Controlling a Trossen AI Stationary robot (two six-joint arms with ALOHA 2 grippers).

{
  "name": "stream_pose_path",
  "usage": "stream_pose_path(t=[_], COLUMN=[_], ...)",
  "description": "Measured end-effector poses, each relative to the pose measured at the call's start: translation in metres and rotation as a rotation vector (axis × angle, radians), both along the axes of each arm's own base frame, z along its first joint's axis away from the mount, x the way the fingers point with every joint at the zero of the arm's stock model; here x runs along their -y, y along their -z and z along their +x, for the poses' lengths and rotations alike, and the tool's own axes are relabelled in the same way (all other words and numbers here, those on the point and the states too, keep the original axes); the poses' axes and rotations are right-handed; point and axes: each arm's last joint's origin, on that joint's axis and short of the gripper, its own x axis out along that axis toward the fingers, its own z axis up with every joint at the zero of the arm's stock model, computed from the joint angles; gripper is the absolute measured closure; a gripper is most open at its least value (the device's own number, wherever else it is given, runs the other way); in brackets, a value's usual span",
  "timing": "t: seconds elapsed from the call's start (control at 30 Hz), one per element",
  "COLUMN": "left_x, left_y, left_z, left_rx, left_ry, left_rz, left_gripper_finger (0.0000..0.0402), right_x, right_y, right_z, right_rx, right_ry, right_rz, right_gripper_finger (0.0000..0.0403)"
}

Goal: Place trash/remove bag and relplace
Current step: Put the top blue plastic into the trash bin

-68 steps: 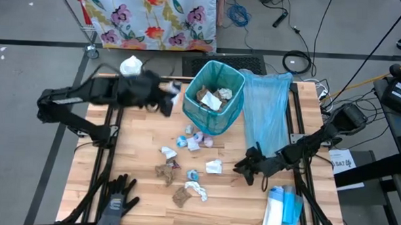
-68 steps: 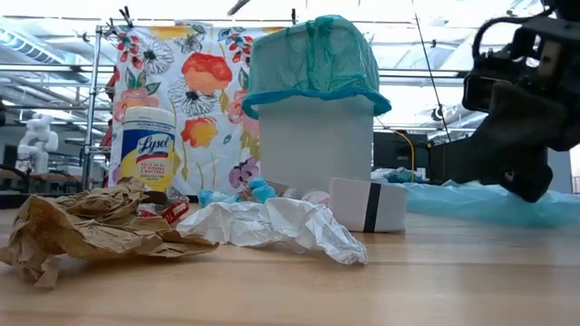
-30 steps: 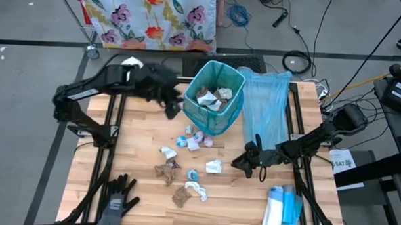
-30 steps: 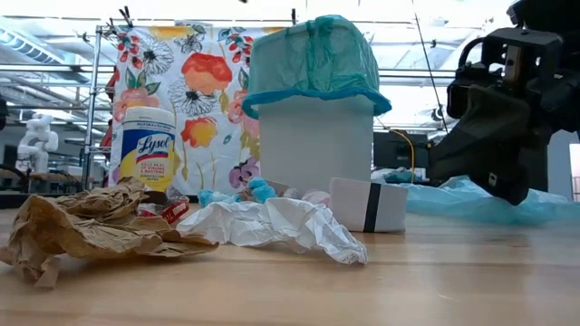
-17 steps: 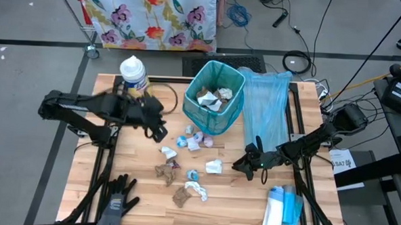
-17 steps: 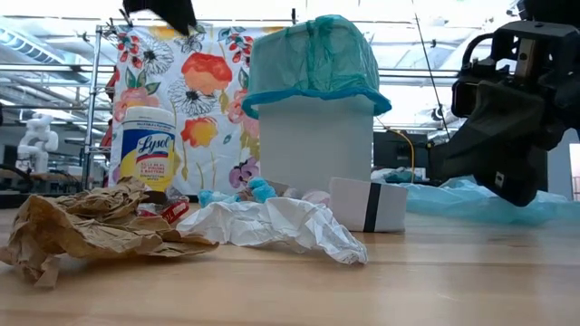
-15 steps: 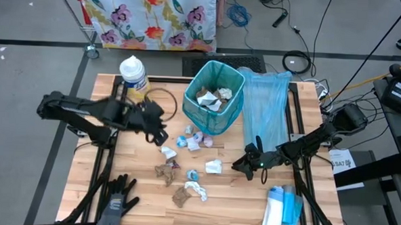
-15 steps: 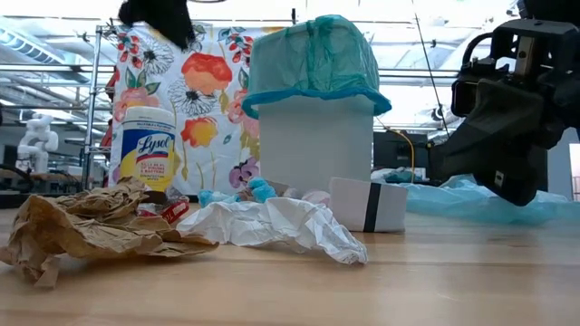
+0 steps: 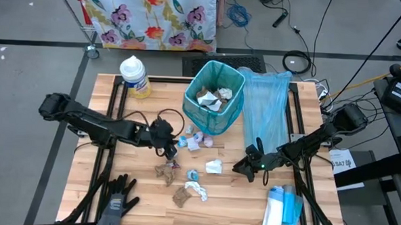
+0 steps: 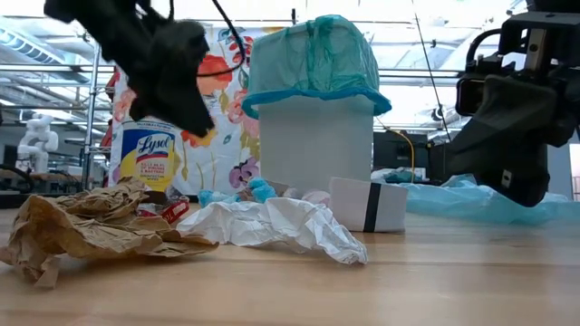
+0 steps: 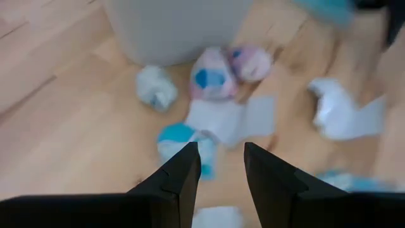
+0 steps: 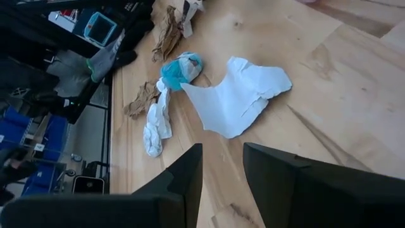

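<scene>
The trash lies loose on the wooden table in front of the bin (image 9: 189, 102), which is lined with a teal bag and holds a few scraps. The scraps include a white one (image 9: 168, 152), brown wads (image 9: 164, 170), a white sheet (image 9: 214, 166) and a blue wad (image 9: 192, 174). My left gripper (image 9: 168, 143) hangs open just above the scraps left of the bin's foot; its wrist view shows a blue-white wad (image 11: 183, 136) and white paper (image 11: 231, 117) ahead of the open fingers (image 11: 221, 164). My right gripper (image 9: 242, 168) waits open and low, right of the white sheet (image 12: 237, 95).
A spare light blue bag (image 9: 265, 112) lies flat to the right of the bin. A wipes tub (image 9: 134, 76) stands at the far left, a black glove (image 9: 115, 200) lies at the near left edge, and a blue-white pack (image 9: 281, 207) at the near right.
My left gripper has swung away from beside the bin's rim, toward the table's near edge and down, and now hangs low over the scraps left of the bin's foot. The scraps have not moved.
</scene>
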Motion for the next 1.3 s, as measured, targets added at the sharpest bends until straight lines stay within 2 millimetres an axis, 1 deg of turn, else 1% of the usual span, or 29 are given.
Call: stream_pose_path(t=[0.23, 0.3, 0.4, 0.57, 0.63, 0.67, 0.77, 0.83, 0.97, 1.07, 1.13, 1.3], left_x=[-0.005, -0.008, -0.015, -0.024, -0.027, -0.028, -0.028, -0.027, -0.024, -0.018, -0.013, -0.002], left_y=[0.034, 0.045, 0.059, 0.075, 0.078, 0.078, 0.078, 0.078, 0.072, 0.059, 0.042, -0.005], left_z=[0.024, 0.032, 0.037, 0.043, 0.043, 0.043, 0.043, 0.043, 0.040, 0.035, 0.033, 0.019], left_rx=[-0.092, -0.098, -0.135, -0.173, -0.176, -0.174, -0.172, -0.171, -0.144, -0.166, -0.187, -0.257], left_ry=[0.145, 0.139, 0.111, 0.084, 0.056, 0.047, 0.054, 0.036, -0.022, -0.023, -0.022, -0.045], left_rz=[0.081, 0.082, 0.079, 0.050, 0.014, -0.004, -0.047, -0.071, -0.149, -0.184, -0.175, -0.102], left_gripper_finger=[0.0274, 0.0274, 0.0274, 0.0279, 0.0299, 0.0315, 0.0380, 0.0391, 0.0398, 0.0399, 0.0400, 0.0400], right_x=[0.000, 0.000, 0.000, 0.000, 0.000, 0.000, 0.000, 0.000, 0.001, 0.001, 0.001, 0.001], right_y=[0.000, 0.000, 0.000, 0.000, 0.000, 0.000, 0.000, 0.001, 0.002, 0.002, 0.002, 0.004], right_z=[0.000, 0.000, 0.000, 0.000, 0.000, 0.000, 0.000, 0.000, -0.001, -0.001, -0.001, -0.002], right_rx=[-0.001, -0.002, -0.002, -0.005, -0.004, -0.005, -0.005, -0.010, -0.025, -0.026, -0.027, -0.041], right_ry=[0.002, 0.005, 0.007, 0.011, 0.011, 0.011, 0.011, 0.010, 0.010, 0.012, 0.012, 0.012], right_rz=[-0.002, 0.003, 0.007, 0.014, 0.015, 0.014, 0.014, 0.010, 0.003, 0.007, 0.007, -0.001], right_gripper_finger=[0.0298, 0.0298, 0.0298, 0.0298, 0.0298, 0.0298, 0.0298, 0.0298, 0.0298, 0.0298, 0.0298, 0.0298])
